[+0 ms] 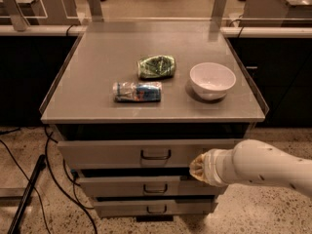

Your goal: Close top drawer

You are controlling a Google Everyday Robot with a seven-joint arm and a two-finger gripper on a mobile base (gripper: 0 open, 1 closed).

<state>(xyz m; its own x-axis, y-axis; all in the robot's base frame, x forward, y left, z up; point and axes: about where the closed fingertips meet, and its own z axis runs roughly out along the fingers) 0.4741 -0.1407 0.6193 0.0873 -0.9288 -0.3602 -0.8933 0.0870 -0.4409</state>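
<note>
The top drawer (117, 152) is a wide grey metal drawer just under the tabletop, with a dark wire handle (156, 155) at its middle. It stands pulled out a little past the tabletop's front edge, with a dark gap above its front panel. My gripper (196, 167) is at the end of the thick white arm that comes in from the right. It sits in front of the right part of the top drawer's front panel, to the right of the handle.
Two narrower grey drawers (153, 186) sit below, also slightly out. On the grey tabletop (97, 67) lie a blue and silver can, a green bag (156, 66) and a white bowl (212, 80). Black cables (48, 179) run on the floor at left.
</note>
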